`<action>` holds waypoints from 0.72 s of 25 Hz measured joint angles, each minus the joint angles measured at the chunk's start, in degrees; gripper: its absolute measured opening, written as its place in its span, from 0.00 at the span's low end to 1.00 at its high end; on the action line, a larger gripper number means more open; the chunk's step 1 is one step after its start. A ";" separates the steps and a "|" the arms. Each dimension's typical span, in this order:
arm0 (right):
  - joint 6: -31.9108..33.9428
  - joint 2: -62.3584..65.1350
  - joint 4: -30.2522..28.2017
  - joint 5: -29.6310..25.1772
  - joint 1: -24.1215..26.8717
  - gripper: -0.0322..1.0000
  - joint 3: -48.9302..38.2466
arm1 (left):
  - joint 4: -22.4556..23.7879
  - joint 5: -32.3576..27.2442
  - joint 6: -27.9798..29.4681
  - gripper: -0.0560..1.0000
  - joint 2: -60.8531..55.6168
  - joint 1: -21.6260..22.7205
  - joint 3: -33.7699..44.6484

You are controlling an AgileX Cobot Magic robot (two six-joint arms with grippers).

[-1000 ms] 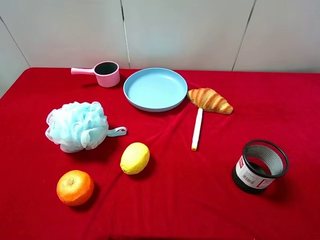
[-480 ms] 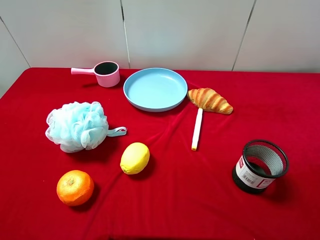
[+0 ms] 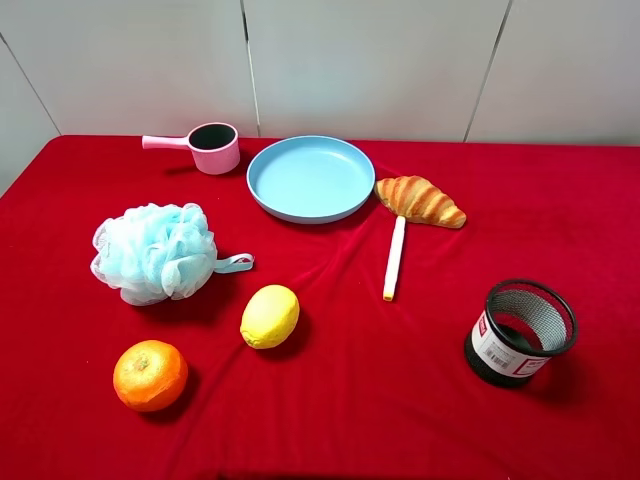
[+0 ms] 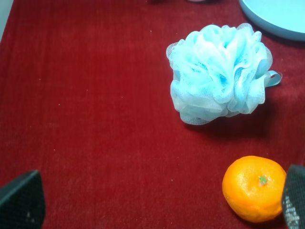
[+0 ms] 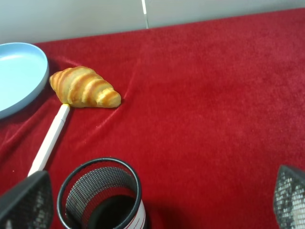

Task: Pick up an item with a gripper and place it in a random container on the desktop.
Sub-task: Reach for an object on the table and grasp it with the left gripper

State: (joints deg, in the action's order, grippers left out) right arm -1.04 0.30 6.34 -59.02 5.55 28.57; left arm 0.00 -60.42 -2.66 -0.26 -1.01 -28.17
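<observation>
Left wrist view, orange on red cloth, left hand spread wide

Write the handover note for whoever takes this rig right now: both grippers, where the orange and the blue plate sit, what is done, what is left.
Left gripper: open, empty, fingers wide apart, above the cloth near the orange.
Right gripper: open, empty, over the near right side by the mesh cup.
Orange: on the red cloth at the front left, untouched.
Light-blue plate: at the back centre, nothing in it.
Done: nothing picked up or placed yet.
Left: grasp the orange, most likely with the left gripper, carry it past the bath puff and lemon, and set it in the plate.
</observation>
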 joint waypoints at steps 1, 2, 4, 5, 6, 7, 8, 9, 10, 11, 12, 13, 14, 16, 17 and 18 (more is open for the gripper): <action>0.00 0.00 0.00 0.00 0.00 0.70 0.00 | 0.00 0.00 0.00 0.99 0.00 0.00 0.00; 0.00 0.00 0.00 0.00 0.00 0.70 0.00 | 0.00 0.00 0.00 0.99 0.00 0.00 0.00; 0.00 0.00 0.00 0.00 0.00 0.70 0.00 | 0.00 0.00 0.00 0.99 0.00 0.00 0.00; 0.00 0.00 0.00 0.00 0.00 0.70 0.00 | 0.00 0.00 0.00 0.99 0.00 0.00 0.00; 0.00 0.00 0.00 0.00 0.00 0.70 0.00 | 0.00 0.00 0.00 0.99 0.00 0.00 0.00; 0.00 0.00 0.00 0.00 0.00 0.70 0.00 | 0.00 0.00 0.00 0.99 0.00 0.00 0.00; 0.00 0.00 0.00 0.00 0.00 0.70 0.00 | 0.00 0.00 0.00 0.99 0.00 0.00 0.00; 0.00 0.00 0.00 0.00 0.00 0.70 0.00 | 0.00 0.00 0.00 0.99 0.00 0.00 0.00; 0.00 0.00 0.00 0.00 0.00 0.70 0.00 | 0.00 0.00 0.00 0.99 0.00 0.00 0.00; 0.00 0.00 0.00 0.00 0.00 0.70 0.00 | 0.00 0.00 0.00 0.99 0.00 0.00 0.00; 0.00 0.00 0.00 0.00 0.00 0.70 0.00 | 0.00 0.00 0.00 0.99 0.00 0.00 0.00; 0.00 0.00 0.00 0.00 0.00 0.70 0.00 | 0.00 0.00 0.00 0.98 0.00 0.00 0.00; 0.00 0.00 0.00 0.00 0.00 0.70 0.00 | 0.00 0.00 0.00 0.98 0.45 0.00 -0.07; 0.00 0.00 0.00 0.00 0.00 0.70 0.00 | 0.00 -0.41 0.00 0.98 2.91 0.00 -0.95; 0.00 0.00 0.00 0.00 0.00 0.70 0.00 | 0.00 -0.64 0.00 0.98 4.85 0.00 -1.56; 0.00 0.00 0.00 0.00 0.00 0.70 0.00 | 0.00 -0.92 0.00 0.98 6.65 0.00 -2.28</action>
State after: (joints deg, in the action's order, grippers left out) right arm -1.04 0.30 6.34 -59.02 5.55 28.57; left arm 0.00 -61.34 -2.66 6.39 -1.01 -30.45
